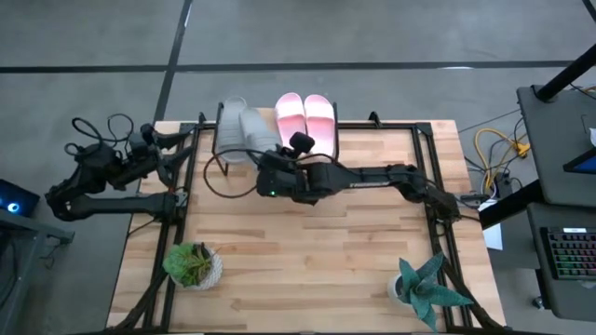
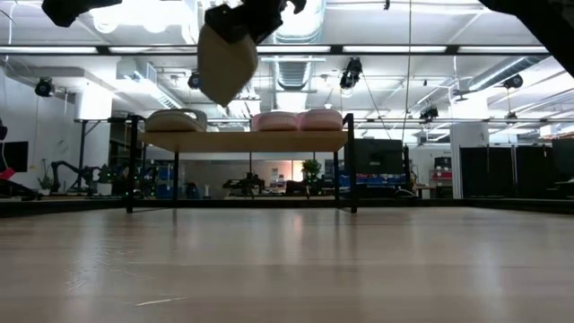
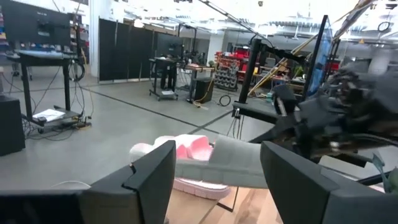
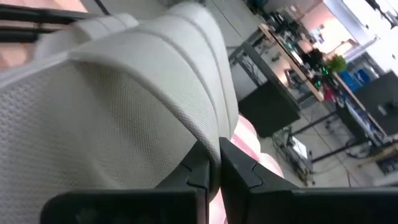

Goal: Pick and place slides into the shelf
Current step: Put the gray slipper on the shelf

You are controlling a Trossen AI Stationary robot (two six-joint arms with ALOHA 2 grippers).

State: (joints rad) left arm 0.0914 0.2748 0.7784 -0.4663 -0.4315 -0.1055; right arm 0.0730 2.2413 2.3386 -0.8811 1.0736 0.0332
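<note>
Overhead, right gripper [image 1: 264, 160] above shelf [image 1: 340, 140], jaws clamping grey slide [image 1: 254, 130].

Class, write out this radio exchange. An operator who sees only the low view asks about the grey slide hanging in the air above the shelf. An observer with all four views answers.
Operator: Which arm has the held grey slide?
Observer: The right gripper. Its fingers are pinched shut on the slide's edge.
Operator: Is it over the shelf yet?
Observer: From above, yes. It hangs between the placed grey slide and the pink pair.
Operator: And the other arm?
Observer: The left gripper is open and holds nothing. That arm sits folded at the table's left edge.
</note>
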